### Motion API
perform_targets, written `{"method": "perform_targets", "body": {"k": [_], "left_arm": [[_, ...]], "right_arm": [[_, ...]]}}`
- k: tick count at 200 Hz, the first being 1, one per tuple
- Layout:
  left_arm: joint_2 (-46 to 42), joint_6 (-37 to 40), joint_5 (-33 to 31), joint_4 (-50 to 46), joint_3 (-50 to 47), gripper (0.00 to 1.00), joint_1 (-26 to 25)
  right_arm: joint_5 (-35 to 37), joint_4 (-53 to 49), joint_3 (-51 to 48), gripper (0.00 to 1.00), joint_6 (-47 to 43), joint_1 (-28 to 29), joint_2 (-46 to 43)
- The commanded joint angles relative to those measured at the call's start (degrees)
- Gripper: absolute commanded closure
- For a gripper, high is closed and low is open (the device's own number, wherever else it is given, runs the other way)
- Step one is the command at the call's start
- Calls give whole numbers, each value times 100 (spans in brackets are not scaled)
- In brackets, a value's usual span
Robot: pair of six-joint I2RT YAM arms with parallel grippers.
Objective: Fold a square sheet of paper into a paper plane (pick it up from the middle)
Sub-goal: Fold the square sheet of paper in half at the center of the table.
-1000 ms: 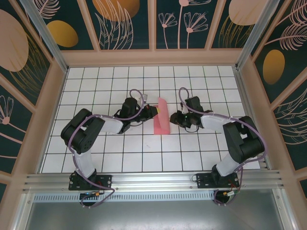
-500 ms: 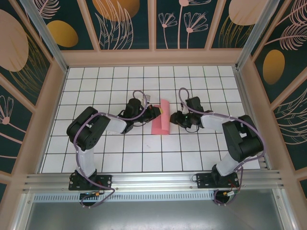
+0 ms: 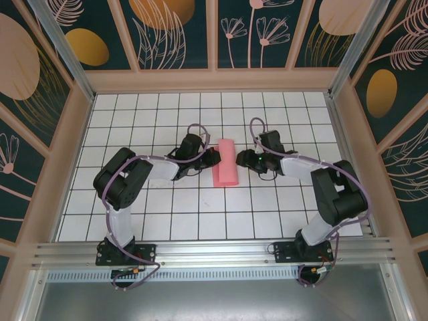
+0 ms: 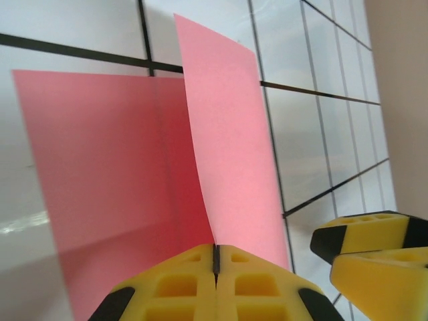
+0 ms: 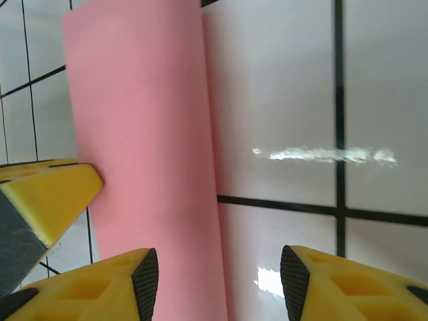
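Note:
The square sheet of paper [image 3: 226,162], salmon pink, lies mid-table bent over lengthwise into a loose, rounded fold. My left gripper [image 3: 212,158] is at its left side, shut on the raised edge of the sheet [image 4: 221,120]; the flap runs straight into the closed left gripper [image 4: 216,251]. My right gripper [image 3: 242,160] is just right of the paper, open. In the right wrist view the right gripper [image 5: 219,274] straddles the sheet's [image 5: 144,114] right edge above the tile without gripping it. The paper plane is out of view.
The white gridded table [image 3: 167,214] has wooden walls [image 3: 67,167] on three sides. Both arms reach inward and nearly meet at the paper. The right gripper's yellow fingers [image 4: 368,247] show close beside the left one.
The sheet stood upright between both grippers; it still stands curled between them. My right gripper has opened and let go. The left gripper has moved down with the paper's edge.

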Motion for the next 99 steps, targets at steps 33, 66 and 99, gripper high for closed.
{"method": "perform_targets", "body": {"k": [33, 66, 99], "left_arm": [[-24, -115, -324, -112, -184, 100, -20], [-31, -166, -525, -246, -213, 100, -13], [-100, -251, -644, -235, -280, 100, -20]], "right_arm": [[-13, -265, 732, 45, -375, 361, 637], [0, -431, 939, 45, -435, 398, 939], [25, -555, 1016, 46, -497, 426, 1122]]}}
